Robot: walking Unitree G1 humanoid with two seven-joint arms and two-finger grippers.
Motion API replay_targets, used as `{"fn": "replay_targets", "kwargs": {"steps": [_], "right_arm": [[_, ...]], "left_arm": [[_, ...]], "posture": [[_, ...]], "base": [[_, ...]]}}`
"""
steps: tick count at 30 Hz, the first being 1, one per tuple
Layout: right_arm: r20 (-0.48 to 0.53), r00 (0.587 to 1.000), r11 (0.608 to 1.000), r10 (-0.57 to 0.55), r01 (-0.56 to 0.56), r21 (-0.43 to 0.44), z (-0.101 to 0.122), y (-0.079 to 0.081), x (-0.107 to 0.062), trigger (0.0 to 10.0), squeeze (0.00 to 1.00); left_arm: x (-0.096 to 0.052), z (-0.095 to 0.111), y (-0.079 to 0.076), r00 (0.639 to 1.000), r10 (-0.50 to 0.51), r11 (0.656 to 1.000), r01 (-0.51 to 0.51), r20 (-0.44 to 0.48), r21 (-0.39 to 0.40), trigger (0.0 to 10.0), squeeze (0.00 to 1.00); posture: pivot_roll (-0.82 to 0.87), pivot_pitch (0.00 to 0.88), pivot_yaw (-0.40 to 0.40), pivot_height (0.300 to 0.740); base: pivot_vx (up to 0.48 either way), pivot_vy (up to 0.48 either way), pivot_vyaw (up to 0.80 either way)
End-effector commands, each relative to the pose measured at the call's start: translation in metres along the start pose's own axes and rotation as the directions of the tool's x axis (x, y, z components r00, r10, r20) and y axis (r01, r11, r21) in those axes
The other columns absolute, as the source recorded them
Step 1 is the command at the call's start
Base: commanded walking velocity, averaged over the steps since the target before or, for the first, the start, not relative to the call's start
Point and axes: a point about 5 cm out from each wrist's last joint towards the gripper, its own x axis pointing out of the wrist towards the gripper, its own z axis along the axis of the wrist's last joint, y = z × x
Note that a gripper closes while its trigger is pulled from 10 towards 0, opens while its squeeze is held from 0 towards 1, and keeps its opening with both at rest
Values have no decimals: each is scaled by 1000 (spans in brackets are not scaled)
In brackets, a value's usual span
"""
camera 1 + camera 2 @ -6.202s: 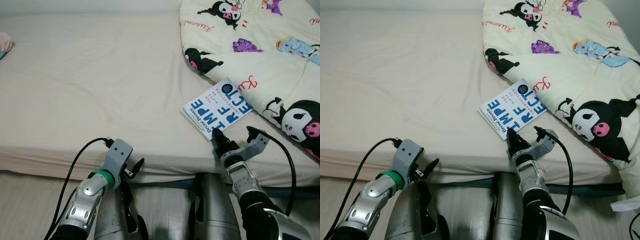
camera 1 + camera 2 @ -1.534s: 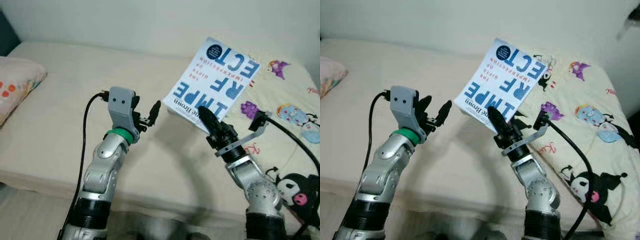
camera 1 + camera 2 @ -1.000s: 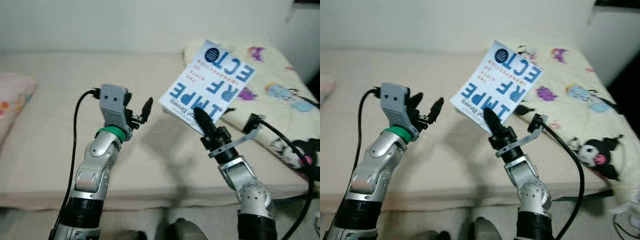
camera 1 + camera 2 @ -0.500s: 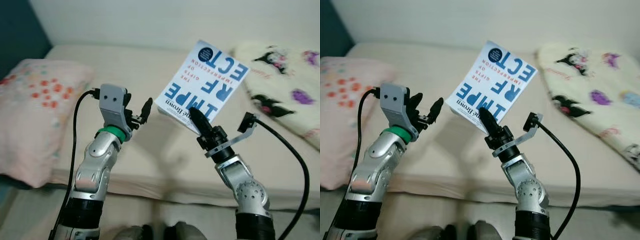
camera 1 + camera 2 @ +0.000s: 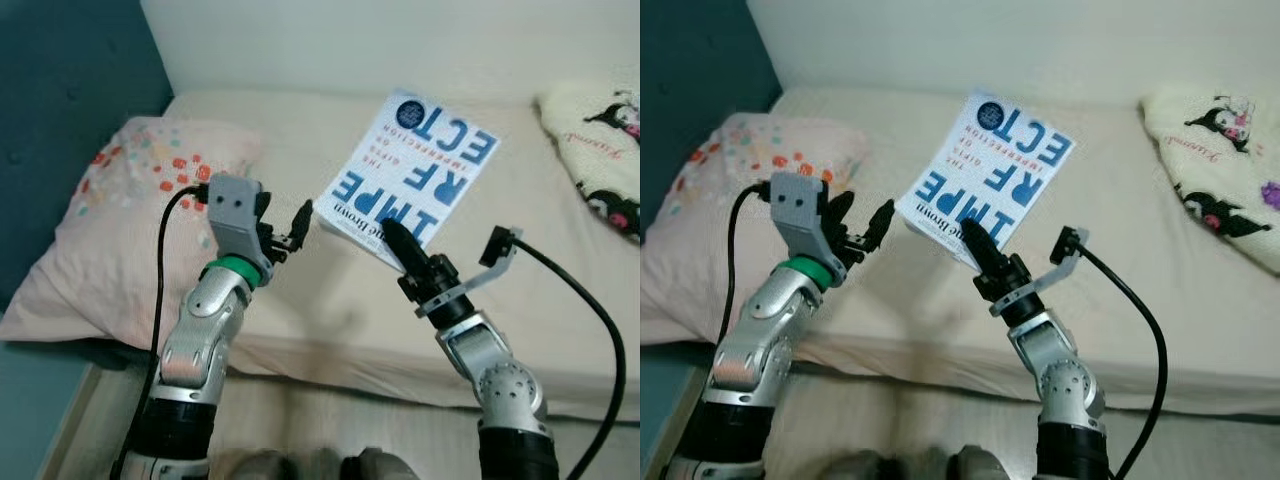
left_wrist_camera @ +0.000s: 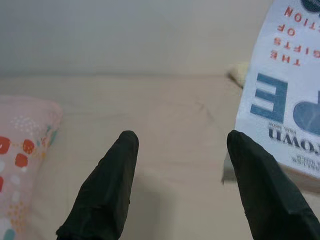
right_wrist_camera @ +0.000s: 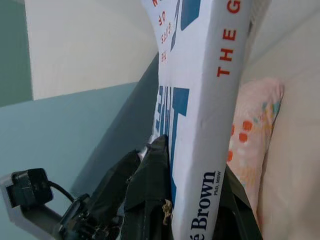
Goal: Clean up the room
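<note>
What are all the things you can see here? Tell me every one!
Book: one, white with blue and red letters, held up over the bed.
Bed: one, beige, in front of the robot.
Pillow: one, pink with red dots, on the bed's left end.
Blanket: one, cream with cartoon characters, on the bed's right side.
Headboard: teal, at the left.
Right tool: one, black fingers shut on the book.
Left tool: one, black fingers open beside the book.

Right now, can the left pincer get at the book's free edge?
Probably yes. The left pincer is open and raised beside the book, which the right pincer holds up over the bed, with nothing between them.
</note>
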Motion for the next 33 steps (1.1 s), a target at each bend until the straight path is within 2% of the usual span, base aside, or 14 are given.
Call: {"fn": "replay_targets", "kwargs": {"steps": [1,9,22,33], "right_arm": [[5,999,999,31,-31,12,-2,5,2,10000,0],[2,999,999,34,-34,13,-3,5,3,10000,0],[-1,999,999,35,-35,12,-3,5,2,10000,0],[-10,999,999,35,-35,4,-5,5,3,10000,0]], "left_arm": [[-2,-3,2,1000,4,1000,-4,-12,-5,10000,0],[-1,-2,2,1000,7,1000,-7,-3,23,10000,0],[-2,-2,1,1000,2,999,-2,3,35,10000,0],[-1,-6,3,1000,25,999,-25,-10,35,10000,0]], "posture": [[-31,34,46,740],[-30,34,47,740],[-33,34,44,740],[-36,31,46,740]], "base": [[0,431,0],[0,267,0],[0,-480,0],[0,0,0]]}}
